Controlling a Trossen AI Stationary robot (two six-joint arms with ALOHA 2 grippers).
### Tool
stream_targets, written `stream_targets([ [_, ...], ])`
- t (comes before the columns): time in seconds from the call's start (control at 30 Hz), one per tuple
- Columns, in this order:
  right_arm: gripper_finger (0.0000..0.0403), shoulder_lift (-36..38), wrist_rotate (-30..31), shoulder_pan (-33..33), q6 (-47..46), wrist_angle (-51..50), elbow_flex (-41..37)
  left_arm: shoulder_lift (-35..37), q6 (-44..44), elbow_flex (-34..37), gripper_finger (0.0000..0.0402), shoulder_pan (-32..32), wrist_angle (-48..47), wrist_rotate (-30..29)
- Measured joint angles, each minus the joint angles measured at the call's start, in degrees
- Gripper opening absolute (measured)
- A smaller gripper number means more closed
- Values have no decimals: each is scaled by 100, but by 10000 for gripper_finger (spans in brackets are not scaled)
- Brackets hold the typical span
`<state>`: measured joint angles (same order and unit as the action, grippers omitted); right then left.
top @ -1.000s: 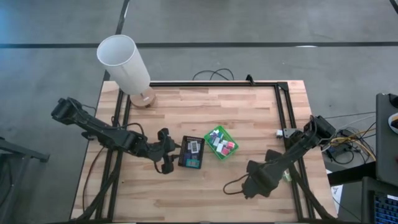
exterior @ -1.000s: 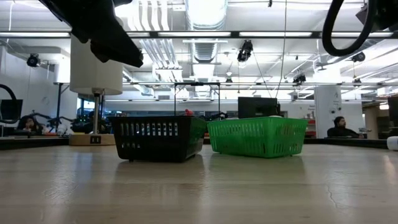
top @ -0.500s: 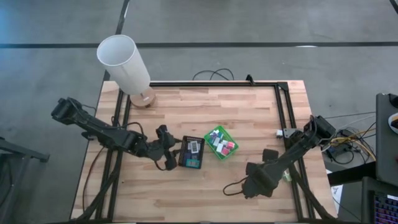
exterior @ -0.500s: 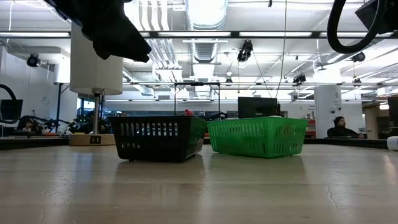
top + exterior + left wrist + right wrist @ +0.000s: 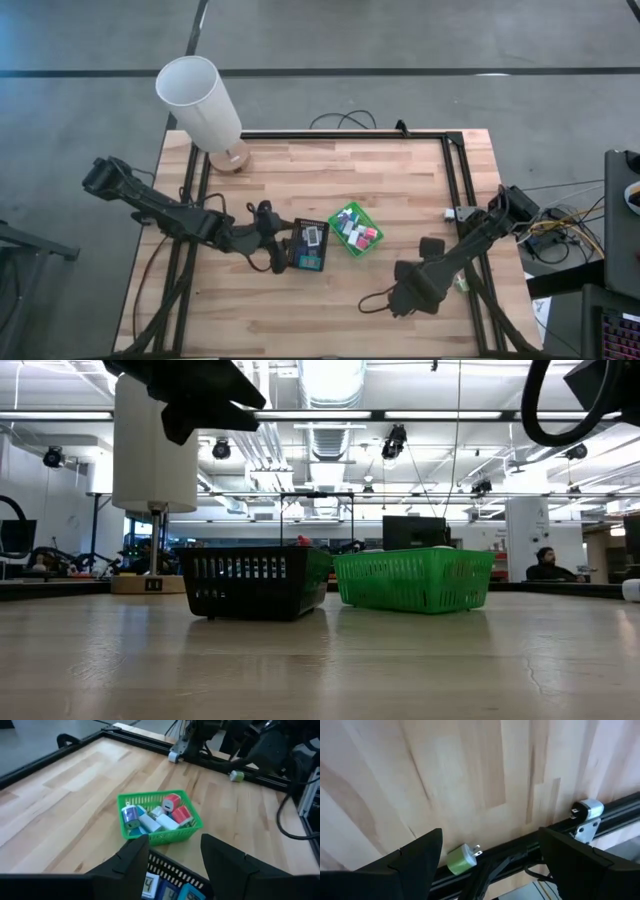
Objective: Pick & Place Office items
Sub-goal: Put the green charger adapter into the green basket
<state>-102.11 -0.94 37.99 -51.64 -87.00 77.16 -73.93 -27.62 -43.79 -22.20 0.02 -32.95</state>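
At mid-table we record two baskets side by side: the green basket (image 5: 355,229) holding most of the office items (image 5: 159,817) (white, pink, teal and purple blocks), and the black basket (image 5: 307,245) holding a few flat ones. We place the left gripper (image 5: 172,857) above the black basket's near edge, fingers spread and empty; the right gripper (image 5: 487,847) waits wide open and empty by the right rail. We judge the sorting nearly done, since most items are in the baskets, though one green plug (image 5: 462,858) lies loose by that rail.

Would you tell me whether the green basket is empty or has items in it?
It has items in it: the green basket holds several small plug blocks, white, pink and teal, seen through the left wrist view.
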Motion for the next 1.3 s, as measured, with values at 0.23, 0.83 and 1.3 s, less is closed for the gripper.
stream_targets([
  [0.23, 326, 11, -102, 153, -417, -136, -87, 0, -140, 0, 188, -7, -5, 516],
  [0.83, 325, -8, -2121, 47, 8, -40, -933, 0, 101, 0, 188, -7, -563, 619],
  [1.3, 325, -13, -2790, 81, 313, 920, -1551, 0, -139, 0, 188, -9, -563, 619],
])
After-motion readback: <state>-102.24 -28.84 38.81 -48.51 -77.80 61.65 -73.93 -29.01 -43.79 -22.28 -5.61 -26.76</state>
